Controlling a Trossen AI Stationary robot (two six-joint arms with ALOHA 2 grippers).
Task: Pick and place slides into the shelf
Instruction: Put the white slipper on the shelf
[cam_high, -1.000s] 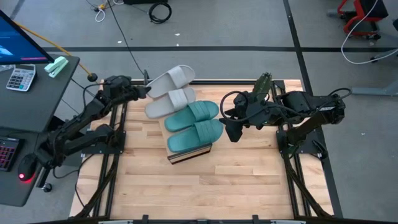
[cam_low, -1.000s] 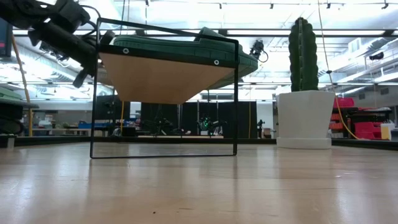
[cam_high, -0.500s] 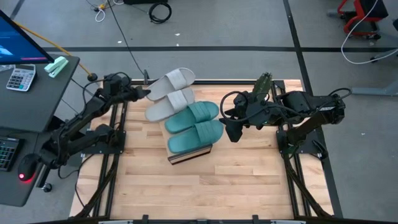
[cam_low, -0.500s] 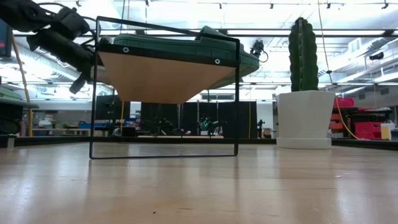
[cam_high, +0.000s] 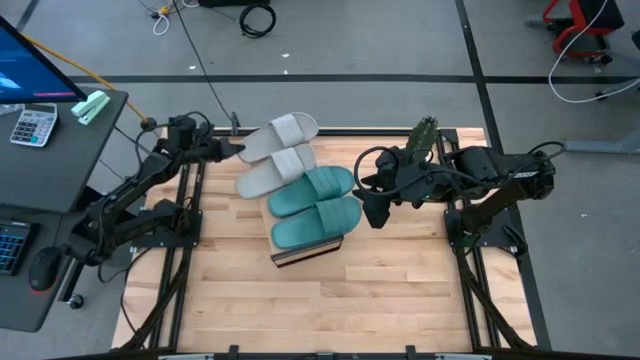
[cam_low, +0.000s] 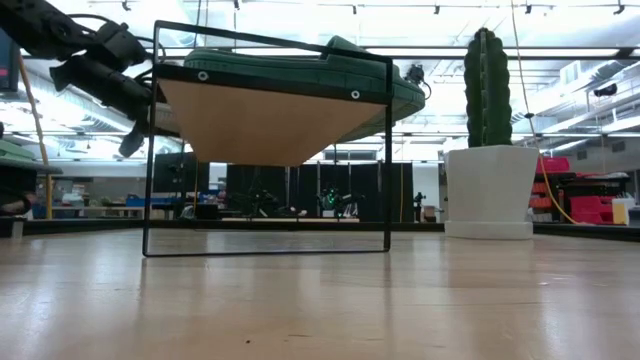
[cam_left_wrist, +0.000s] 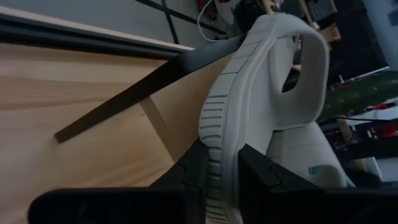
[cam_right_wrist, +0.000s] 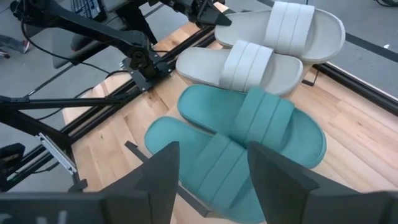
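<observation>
Nearly done: both teal rubber slides (cam_high: 312, 200) and one pale grey rubber slide (cam_high: 275, 170) sit on the light wood shelf (cam_high: 305, 251). The left gripper (cam_high: 232, 150) is clamped on the last grey slide (cam_high: 280, 134) at the shelf's far end (just needs releasing, I reckon). The right gripper (cam_high: 372, 207) hangs half open beside the shelf.

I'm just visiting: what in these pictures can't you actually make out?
- Shelf: in the high view the four slides cover it; only its near end shows.
- Grey slides: in the low view, hidden behind the shelf board and the teal slide.
- Left gripper: whether the far grey slide it holds rests on the shelf is unclear.
- Right gripper: the wrist picture's edge cuts off its open fingers.
</observation>
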